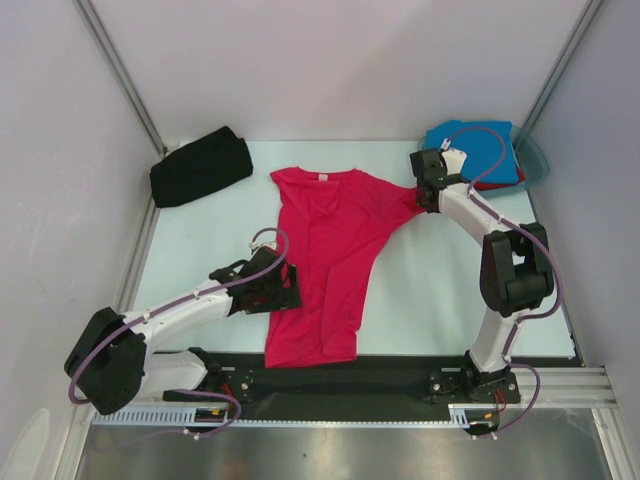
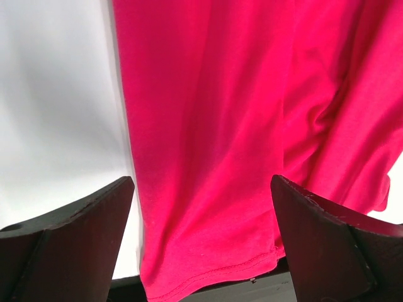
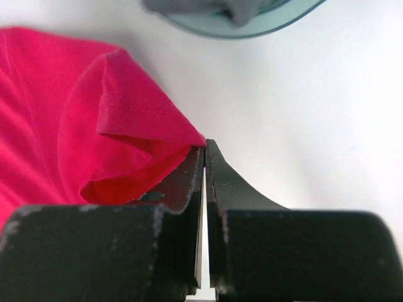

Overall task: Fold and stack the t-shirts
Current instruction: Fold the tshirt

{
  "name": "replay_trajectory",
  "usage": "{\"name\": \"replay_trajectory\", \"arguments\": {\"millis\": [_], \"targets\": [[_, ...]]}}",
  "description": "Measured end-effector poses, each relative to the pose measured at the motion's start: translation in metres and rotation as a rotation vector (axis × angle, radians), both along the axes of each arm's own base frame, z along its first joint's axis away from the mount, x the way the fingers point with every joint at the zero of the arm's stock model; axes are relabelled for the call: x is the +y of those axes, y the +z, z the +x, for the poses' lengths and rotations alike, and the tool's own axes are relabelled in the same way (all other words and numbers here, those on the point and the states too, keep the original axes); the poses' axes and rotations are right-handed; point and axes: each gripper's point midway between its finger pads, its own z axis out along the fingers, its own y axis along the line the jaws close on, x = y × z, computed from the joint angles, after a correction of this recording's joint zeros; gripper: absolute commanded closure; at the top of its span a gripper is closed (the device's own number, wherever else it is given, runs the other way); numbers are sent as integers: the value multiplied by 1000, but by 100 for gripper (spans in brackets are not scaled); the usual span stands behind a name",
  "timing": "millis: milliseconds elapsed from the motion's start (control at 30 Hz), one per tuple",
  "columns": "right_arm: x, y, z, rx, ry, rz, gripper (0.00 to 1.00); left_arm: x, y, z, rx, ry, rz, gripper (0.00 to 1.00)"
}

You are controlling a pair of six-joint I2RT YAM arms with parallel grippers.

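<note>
The right gripper (image 3: 204, 145) is seen with its jaws pressed together, only a thin slit being left between them. The corner of one sleeve (image 3: 135, 113) of the pink shirt (image 1: 325, 250) is met exactly at the fingertips. No cloth is seen inside the slit, but the corner is really pinched. The sleeve is folded over itself just beside the left finger, and its stitched hem and its inside are shown. In the top view this gripper (image 1: 425, 195) is found at the far right end of the shirt, where the sleeve is drawn out to a point.

The left gripper (image 2: 201, 179) is held wide open, nothing being between its fingers (image 2: 69, 239). It is placed over the left side of the shirt near the bottom hem, and the shirt's edge and the white table (image 2: 56, 113) are seen below it.

The pink shirt is spread in the middle of the table, with the neck and a small white label (image 1: 323, 177) on the far side and the hem at the near edge. A black shirt (image 1: 200, 167) is laid folded at the far left corner, well apart. At the far right corner a blue shirt (image 1: 480, 150) is laid over a tub (image 1: 538, 160), and an edge of a red shirt (image 1: 508, 184) is seen under it.
</note>
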Motion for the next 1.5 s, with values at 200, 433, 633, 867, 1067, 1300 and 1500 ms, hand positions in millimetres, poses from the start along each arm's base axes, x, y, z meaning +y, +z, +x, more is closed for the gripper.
{"name": "replay_trajectory", "arguments": {"millis": [200,433,633,867,1067,1300,1500], "targets": [[-18,-5,-4,50,-42,-95,61,0,0,0,1,-2,-1,4],[-17,-24,-19,143,-28,-146,46,0,0,0,3,-7,-5,4],[53,5,-62,123,210,-11,47,-1,1,2,-4,-11,-13,4],[130,27,-135,134,502,180,51,-10,-7,7,8,-32,-30,4],[169,3,-203,272,634,198,51,-38,-7,13,18,-84,-133,6],[217,-5,-269,329,764,184,52,-57,-6,24,14,-114,-191,7],[232,-34,-290,406,780,126,53,-44,-3,26,-13,-64,-143,6]]}}
